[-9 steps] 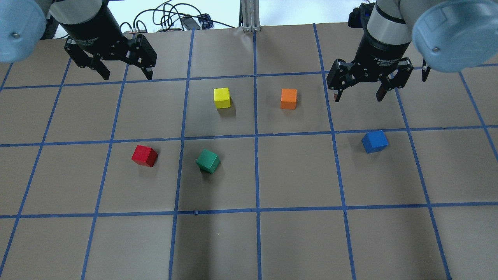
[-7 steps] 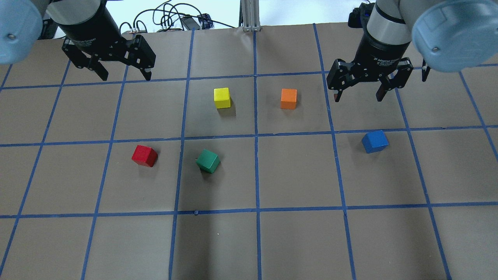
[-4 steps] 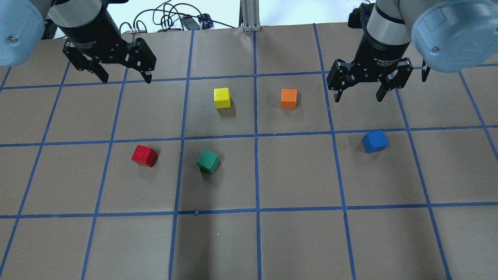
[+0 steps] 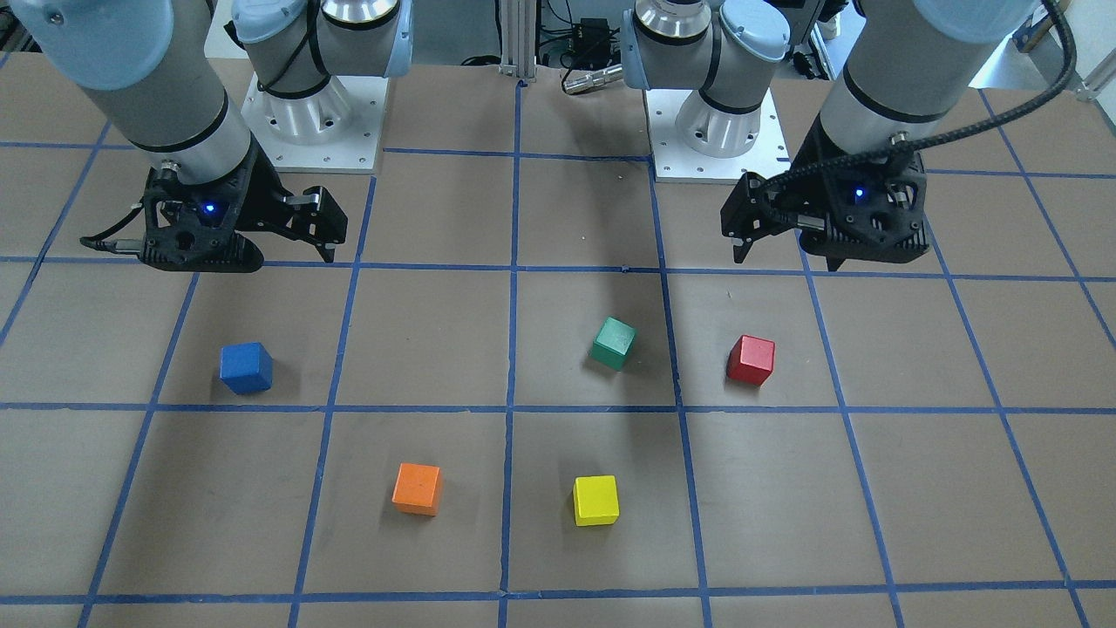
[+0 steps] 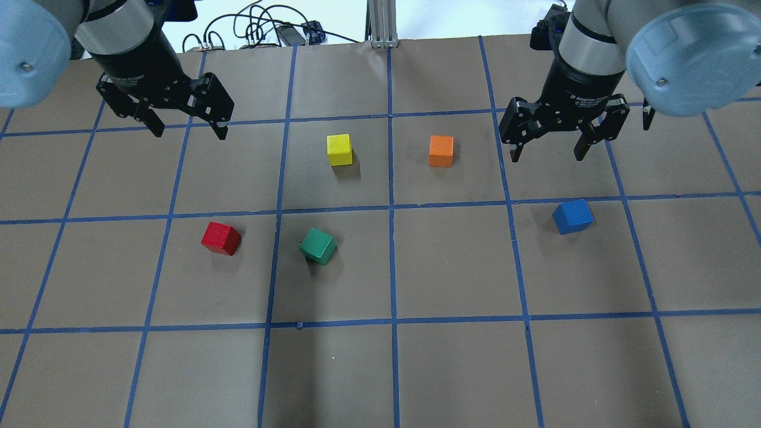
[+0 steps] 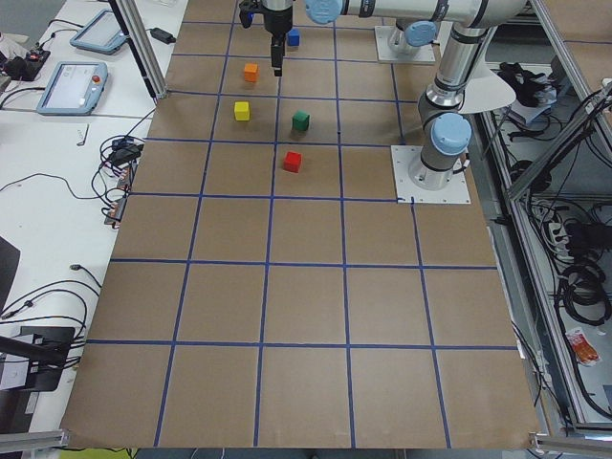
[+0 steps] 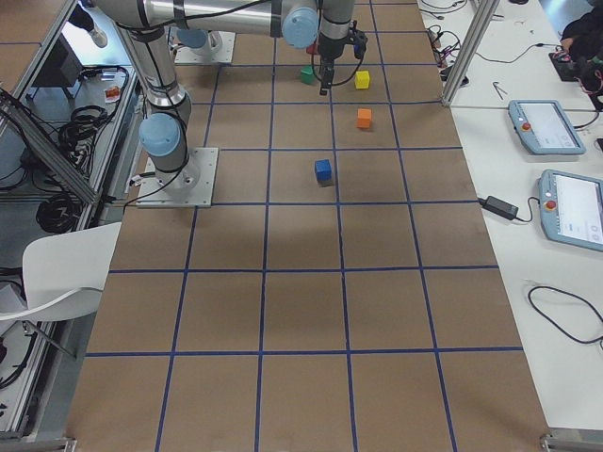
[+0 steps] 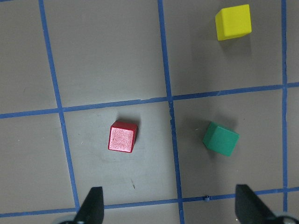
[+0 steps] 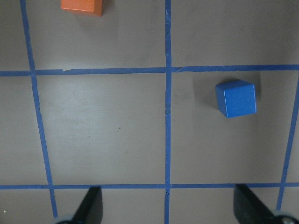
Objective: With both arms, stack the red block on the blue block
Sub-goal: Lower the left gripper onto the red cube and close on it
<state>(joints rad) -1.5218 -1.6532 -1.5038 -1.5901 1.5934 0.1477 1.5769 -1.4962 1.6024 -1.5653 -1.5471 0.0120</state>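
The red block (image 5: 220,238) lies on the brown table left of centre; it also shows in the front view (image 4: 751,359) and the left wrist view (image 8: 123,137). The blue block (image 5: 572,216) lies at the right; it also shows in the front view (image 4: 246,367) and the right wrist view (image 9: 236,98). My left gripper (image 5: 189,130) hangs open and empty above the table, beyond the red block. My right gripper (image 5: 547,153) hangs open and empty, beyond the blue block. The two blocks are far apart.
A green cube (image 5: 318,246) lies just right of the red block. A yellow cube (image 5: 339,150) and an orange cube (image 5: 441,151) lie farther back near the middle. Blue tape lines grid the table. Cables (image 5: 261,30) lie past the far edge.
My left gripper has shifted slightly toward the near side and turned a little. My right gripper has barely moved. No block has moved.
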